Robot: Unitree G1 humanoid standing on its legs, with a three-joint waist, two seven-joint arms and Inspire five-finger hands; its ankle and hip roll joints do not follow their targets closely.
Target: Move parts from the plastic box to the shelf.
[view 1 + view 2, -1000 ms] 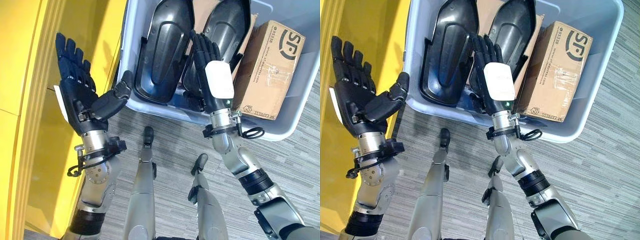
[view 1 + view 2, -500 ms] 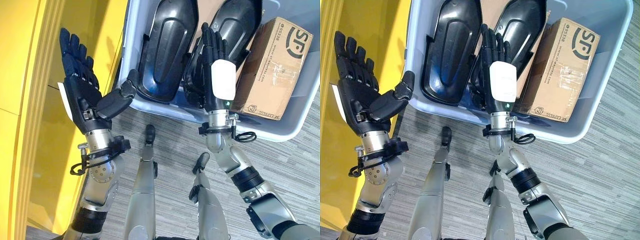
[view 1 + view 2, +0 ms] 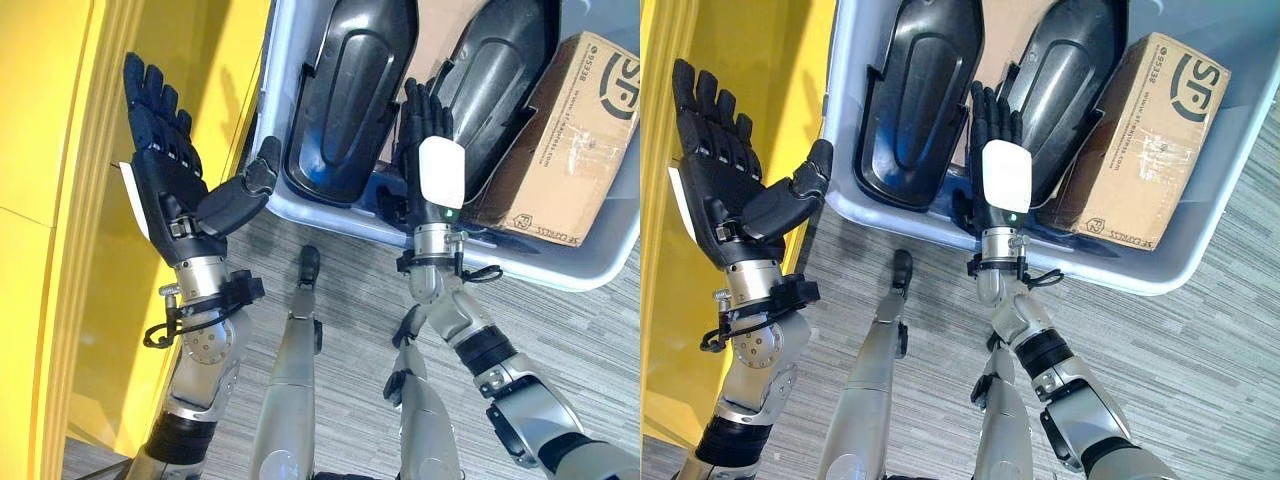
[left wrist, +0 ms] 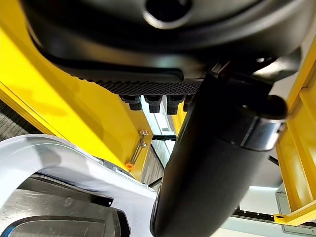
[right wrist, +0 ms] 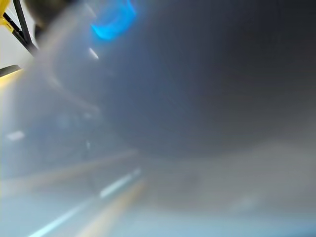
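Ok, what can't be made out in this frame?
- Right hand: whether its fingers grip anything; it reaches into the box among the black parts, and its wrist view is a blur.
- Box's far side: cut off by the head views' upper edge.
- Carton: contents, closed.
- Left hand: open, holds nothing.

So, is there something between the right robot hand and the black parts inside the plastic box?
Nothing visible stands between them. The right robot hand is inside the plastic box, fingers against the right black part. The left black part and the cardboard box lie to either side.
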